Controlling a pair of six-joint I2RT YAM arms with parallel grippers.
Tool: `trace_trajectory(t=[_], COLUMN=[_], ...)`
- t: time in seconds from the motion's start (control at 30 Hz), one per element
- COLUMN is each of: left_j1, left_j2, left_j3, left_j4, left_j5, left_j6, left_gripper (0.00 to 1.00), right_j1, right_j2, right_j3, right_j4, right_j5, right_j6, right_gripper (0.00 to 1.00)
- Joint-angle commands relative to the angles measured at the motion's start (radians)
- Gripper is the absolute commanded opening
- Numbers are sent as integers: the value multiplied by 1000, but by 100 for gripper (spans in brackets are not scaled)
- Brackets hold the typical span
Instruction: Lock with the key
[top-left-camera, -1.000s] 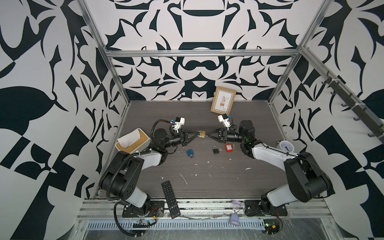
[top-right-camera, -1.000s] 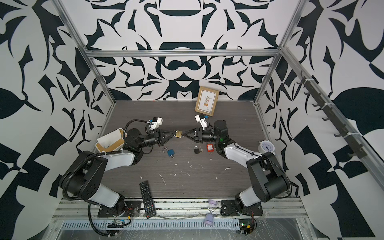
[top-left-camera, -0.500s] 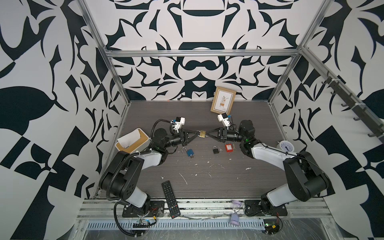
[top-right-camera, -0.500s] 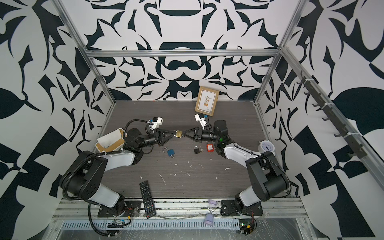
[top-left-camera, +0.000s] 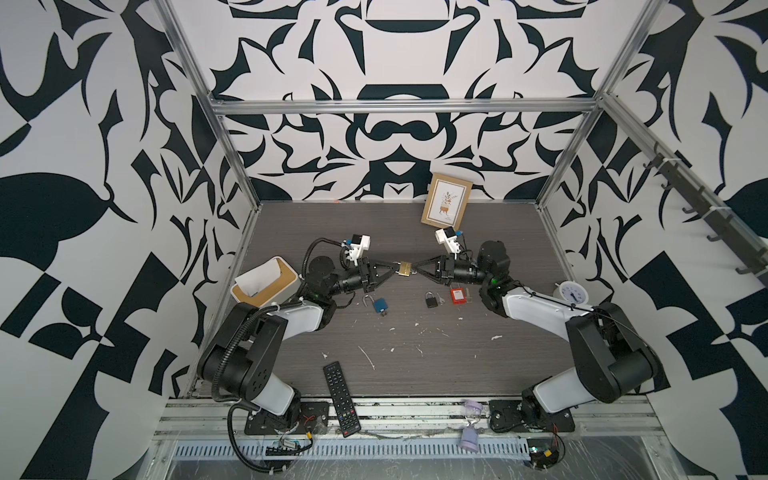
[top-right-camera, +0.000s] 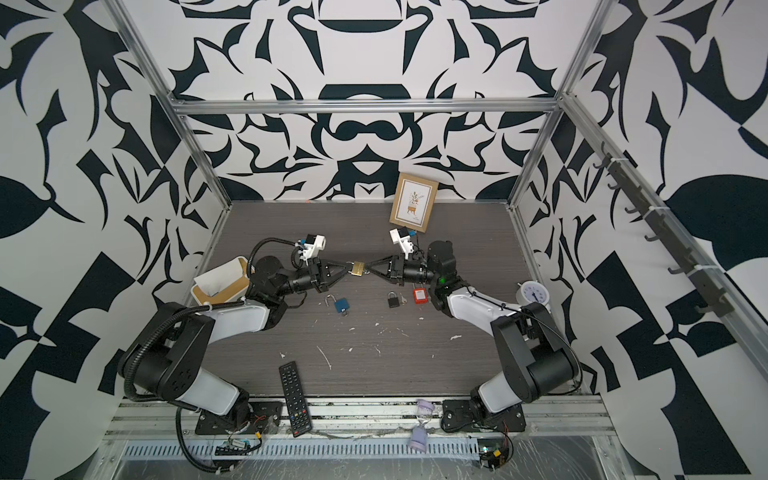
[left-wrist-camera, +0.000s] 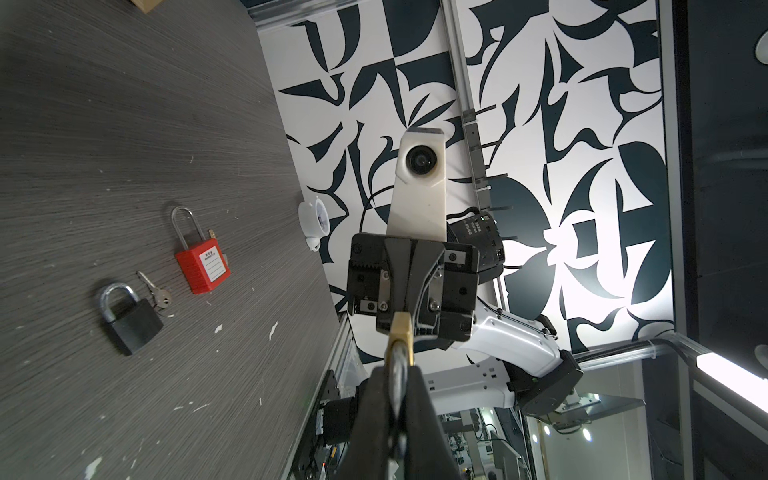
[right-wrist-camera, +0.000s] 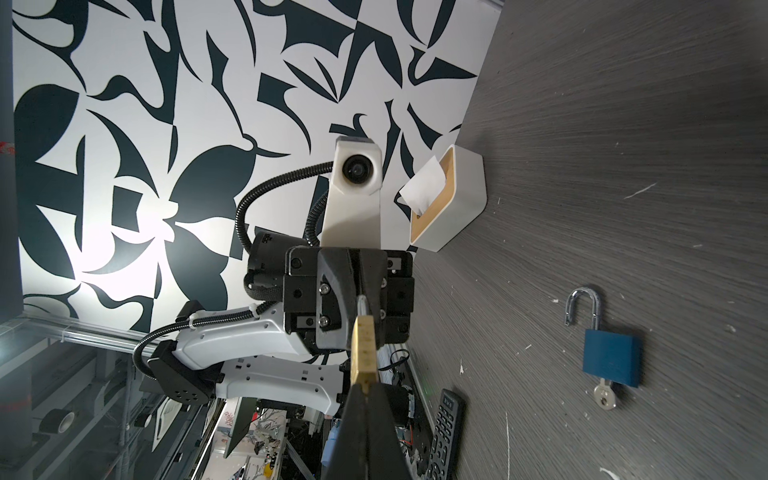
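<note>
Hanging mid-air at frame centre in both top views, the brass padlock (top-left-camera: 404, 268) is clenched by its shackle in the left gripper (top-left-camera: 394, 269); the right gripper (top-left-camera: 416, 272) is pinched shut at its base, any key hidden. A misaligned twist could wrench the lock loose or slip off the key.

Open tabletop (top-left-camera: 357, 334) between blue padlock (top-left-camera: 380, 304), remote (top-left-camera: 341, 399)

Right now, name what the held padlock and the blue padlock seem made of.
Held padlock: likely brass, yellow satin metal sheen. Blue padlock: matte blue body, painted metal or plastic cover, unclear; its open shackle looks chromed steel, bright reflections.
</note>
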Motion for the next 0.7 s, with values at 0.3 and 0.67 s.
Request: trace_trajectory(t=[0.3, 0.67], left_j1=[-5, -5], left_j2=[-65, -144], left_j3=[40, 65], left_j4=[-86, -261], left_j5=[22, 2], left_j6=[62, 159], left_gripper=[0, 0], right_j1=[30, 51], right_j2=[-55, -73], right_j3=[16, -10], right_j4=[-65, -30], right_j5=[6, 39], right_j6=[-52, -58], right_gripper=[28, 37])
